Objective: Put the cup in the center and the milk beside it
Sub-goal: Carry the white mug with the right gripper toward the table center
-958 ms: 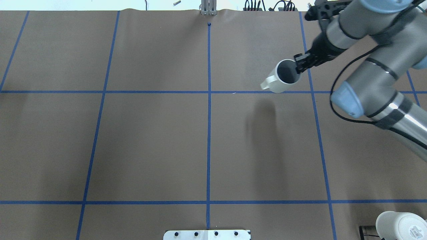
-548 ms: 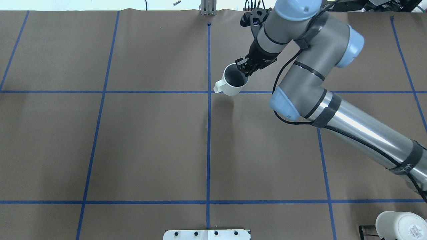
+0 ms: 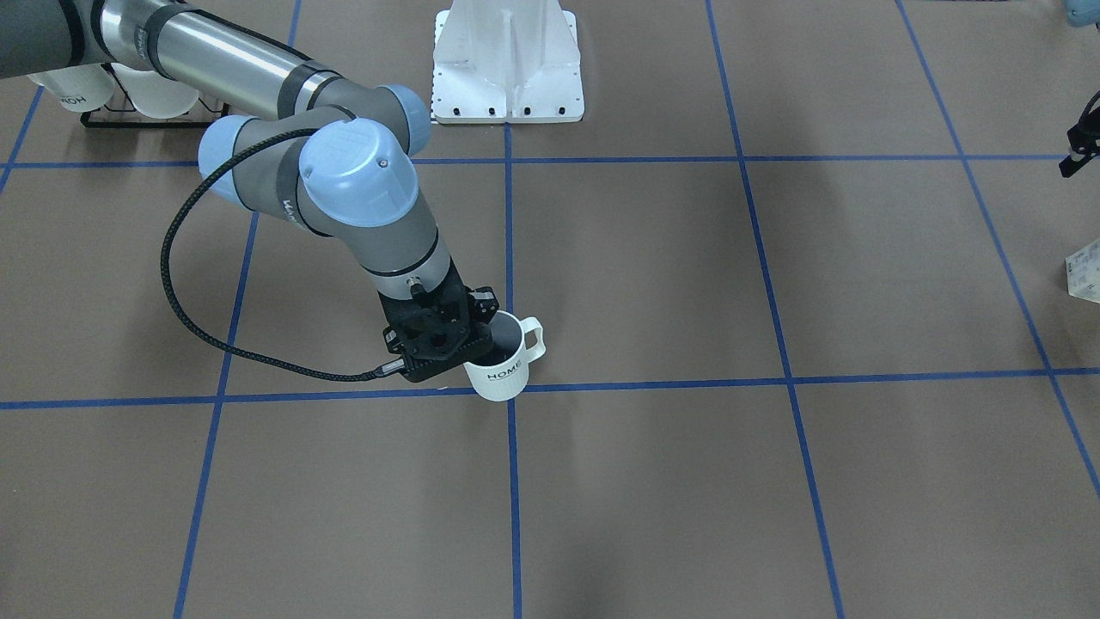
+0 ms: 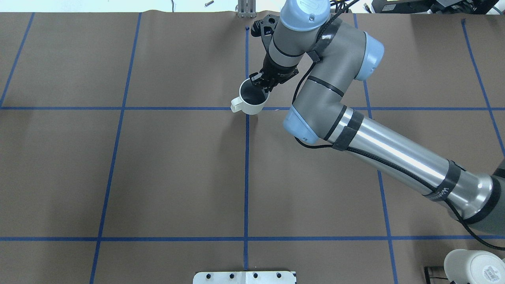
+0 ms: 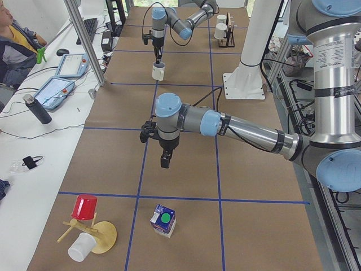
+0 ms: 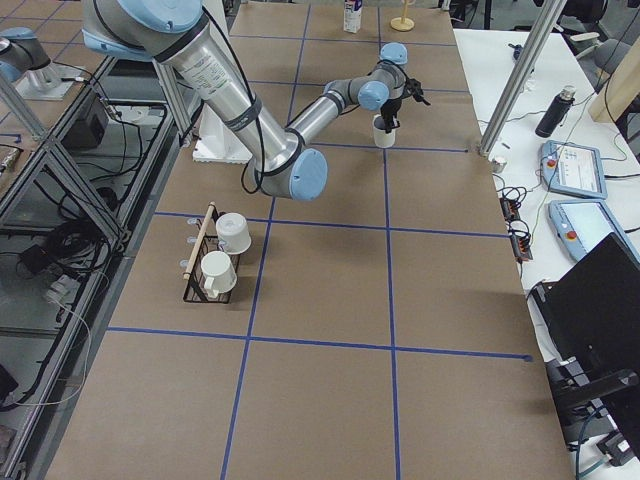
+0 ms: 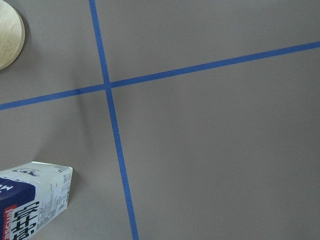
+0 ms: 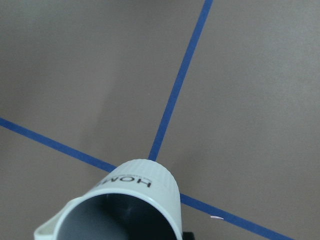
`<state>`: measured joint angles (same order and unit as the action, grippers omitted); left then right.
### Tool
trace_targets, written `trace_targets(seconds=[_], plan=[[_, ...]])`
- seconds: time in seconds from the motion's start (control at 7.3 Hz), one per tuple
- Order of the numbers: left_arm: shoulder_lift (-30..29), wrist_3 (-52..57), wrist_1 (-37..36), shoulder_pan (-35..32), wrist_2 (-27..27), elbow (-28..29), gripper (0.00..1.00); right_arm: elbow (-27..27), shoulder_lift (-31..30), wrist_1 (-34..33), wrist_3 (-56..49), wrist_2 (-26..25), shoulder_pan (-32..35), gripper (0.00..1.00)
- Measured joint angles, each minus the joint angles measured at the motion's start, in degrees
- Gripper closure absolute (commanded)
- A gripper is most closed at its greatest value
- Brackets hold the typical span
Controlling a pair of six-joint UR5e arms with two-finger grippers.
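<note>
Right claw (image 4: 260, 85) clamped on HOME mug (image 4: 249, 104) rim. Mug sits directly over the tape crossing, hiding it, so the drop looks straight down. Milk carton (image 5: 163, 220) is near left claw (image 5: 164, 164); can't tell its state.

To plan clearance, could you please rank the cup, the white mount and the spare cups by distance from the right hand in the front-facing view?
1. The cup: gripped at its rim by the right hand.
2. The white mount: top middle of the view.
3. The spare cups: top left corner, farthest.
</note>
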<state>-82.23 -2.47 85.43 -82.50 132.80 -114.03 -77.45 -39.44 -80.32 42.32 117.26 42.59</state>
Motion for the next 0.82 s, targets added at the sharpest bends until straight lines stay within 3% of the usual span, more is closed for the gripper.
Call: trace_targets(seconds=[0.68, 0.82], plan=[[0.4, 0.2, 0.0, -0.5, 0.0, 0.0, 0.02, 5.7, 3.0, 0.1, -0.1, 0.6, -1.2, 1.00], [0.4, 0.2, 0.0, -0.5, 0.0, -0.1, 0.02, 6.1, 3.1, 0.2, -0.1, 0.7, -1.3, 0.42]])
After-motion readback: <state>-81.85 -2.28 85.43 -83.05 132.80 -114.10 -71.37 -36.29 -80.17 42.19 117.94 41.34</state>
